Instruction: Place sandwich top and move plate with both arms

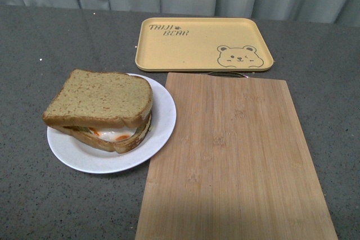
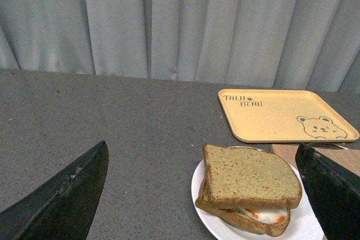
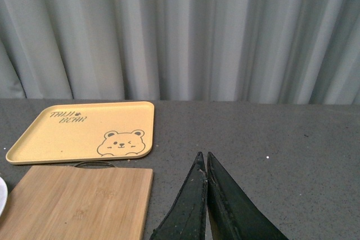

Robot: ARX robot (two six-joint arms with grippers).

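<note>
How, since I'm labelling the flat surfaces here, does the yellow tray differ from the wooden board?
The yellow tray has a raised rim, rounded corners and a printed bear; the wooden board is flat with plain grain. The tray lies crosswise and farther from the robot; the board runs lengthwise, nearer. Both are rectangular and rest on the grey table.

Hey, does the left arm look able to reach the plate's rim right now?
Probably yes. The left gripper is open, the plate lies just ahead of it, and nothing stands between; the sandwich top leaves the near rim bare.
</note>
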